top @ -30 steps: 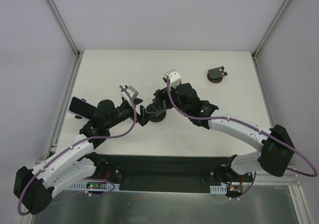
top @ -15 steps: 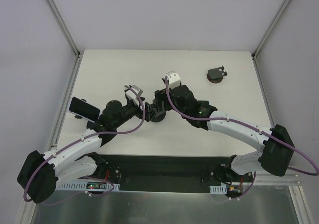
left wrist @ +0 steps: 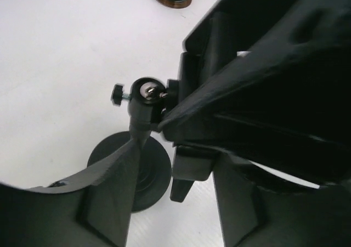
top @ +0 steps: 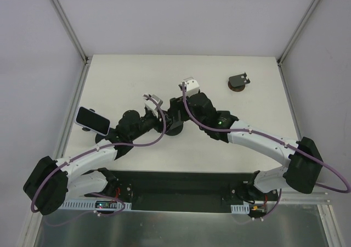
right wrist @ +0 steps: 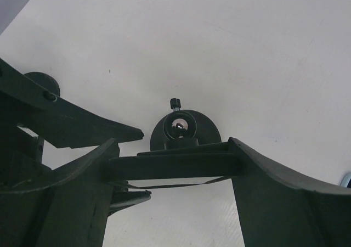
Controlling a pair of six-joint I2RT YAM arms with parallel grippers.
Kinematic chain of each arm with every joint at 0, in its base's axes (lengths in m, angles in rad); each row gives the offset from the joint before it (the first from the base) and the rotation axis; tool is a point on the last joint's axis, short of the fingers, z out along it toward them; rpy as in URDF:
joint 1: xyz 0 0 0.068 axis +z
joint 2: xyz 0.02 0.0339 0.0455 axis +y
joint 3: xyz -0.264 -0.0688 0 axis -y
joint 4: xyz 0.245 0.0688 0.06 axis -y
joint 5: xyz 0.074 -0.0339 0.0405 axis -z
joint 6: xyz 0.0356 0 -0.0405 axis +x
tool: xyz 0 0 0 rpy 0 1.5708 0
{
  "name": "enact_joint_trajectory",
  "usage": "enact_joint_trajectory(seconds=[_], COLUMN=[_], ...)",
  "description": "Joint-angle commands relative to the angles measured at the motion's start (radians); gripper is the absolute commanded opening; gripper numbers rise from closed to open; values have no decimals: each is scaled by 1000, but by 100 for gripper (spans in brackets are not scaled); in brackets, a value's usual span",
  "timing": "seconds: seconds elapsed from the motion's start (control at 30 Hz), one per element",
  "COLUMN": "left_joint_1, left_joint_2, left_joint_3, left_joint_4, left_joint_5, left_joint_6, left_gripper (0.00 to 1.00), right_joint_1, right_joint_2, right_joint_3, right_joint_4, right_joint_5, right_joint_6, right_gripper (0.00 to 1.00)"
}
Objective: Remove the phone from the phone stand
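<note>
Not done: phone (right wrist: 175, 166) sits on the phone stand (left wrist: 143, 101), right fingers (right wrist: 263, 192) spread wide, pressing its two edges, left fingers (left wrist: 98, 203) half-open around the stand's neck, grip unclear; lift-off remains.

black phone stand (left wrist: 156, 175), white table (top: 137, 77)

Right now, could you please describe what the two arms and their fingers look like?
The left arm and right arm have white tubular links with bulky black joints. A purple cable loops along each. Each wrist carries a small pale camera block. The fingers are dark, broad and tapering.
</note>
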Motion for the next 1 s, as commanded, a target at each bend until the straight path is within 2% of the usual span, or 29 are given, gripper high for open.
enact_joint_trajectory(seconds=[0.0, 0.03, 0.07, 0.1, 0.27, 0.63, 0.83, 0.97], left_joint_1=[-9, -7, -10, -9, -9, -3, 10, 30], left_joint_2=[11, 10, -1, -7, -91, -275, -302, -308], left_joint_3=[38, 33, 30, 26, -28, -125, -138, -155], left_joint_4=[104, 103, 103, 98, 71, -49, -92, -86], left_joint_5=[1, 2, 2, -1, -18, 36, 117, 153], left_joint_6=[-4, -5, -7, -7, -47, -60, -71, -105], left_gripper=[37, 27, 6, 0, 0, 0, 0, 0], right_joint_1=[20, 20, 17, 14, -31, -129, -135, -137], right_joint_2=[-6, -9, -10, -12, -44, -96, -107, -112], right_joint_3=[48, 45, 44, 42, 22, -28, -36, -42], right_joint_4=[21, 20, 18, 14, 6, 49, 57, 63], right_joint_5=[-37, -32, -31, -25, -5, -153, -273, -420], right_joint_6=[51, 48, 38, 34, -2, -142, -231, -277], right_gripper=[1, 1, 1, 1, 1, 1, 1, 1])
